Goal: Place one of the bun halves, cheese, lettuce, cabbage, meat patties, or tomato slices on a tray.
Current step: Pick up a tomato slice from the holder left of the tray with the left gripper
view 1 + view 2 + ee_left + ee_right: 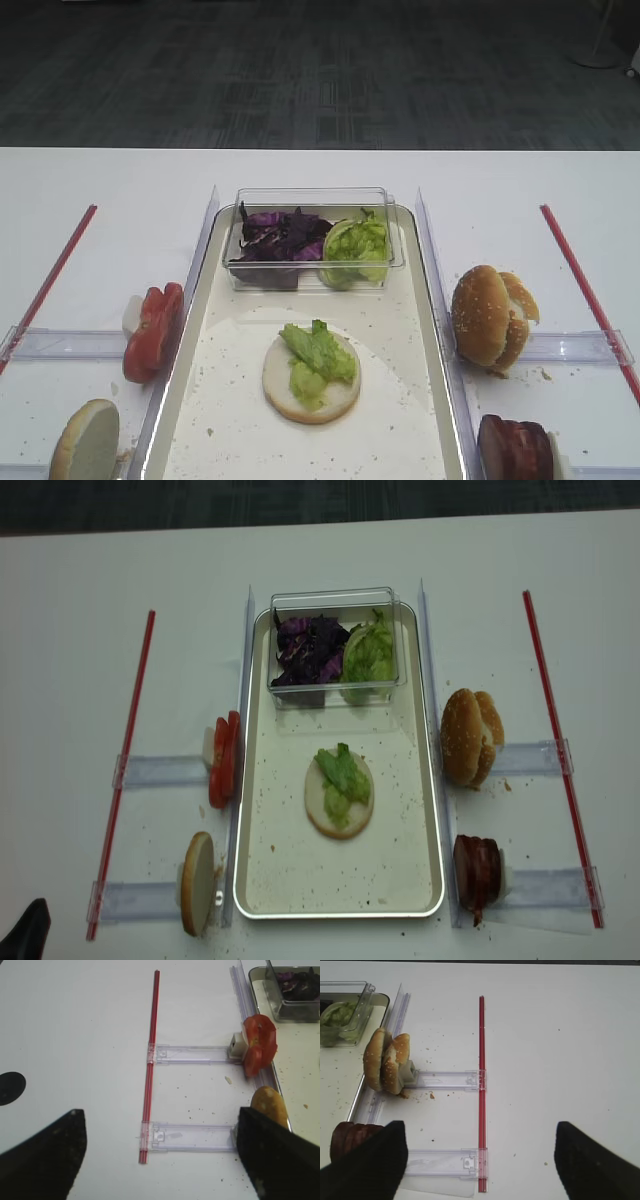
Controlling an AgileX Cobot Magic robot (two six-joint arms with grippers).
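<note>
The cream tray [400,400] [400,860] holds a bun half [335,395] cut face up, with lettuce [318,355] on top. Purple cabbage [280,237] and more lettuce [357,250] fill the box at the tray's far end. Tomato slices [153,332] [260,1045] stand on edge left of the tray, with another bun half [88,440] [270,1105] nearer. To the right stand bun halves [490,315] [387,1062] and meat patties [515,448] [352,1137]. No cheese is in view. My left gripper [160,1160] and right gripper [480,1160] hover open over bare table, holding nothing.
A clear plastic box [312,200] sits inside the tray's far end. Clear plastic holders [192,1053] [445,1080] and red strips [50,275] [585,285] flank the tray on both sides. The table's far edge [320,150] runs across the back.
</note>
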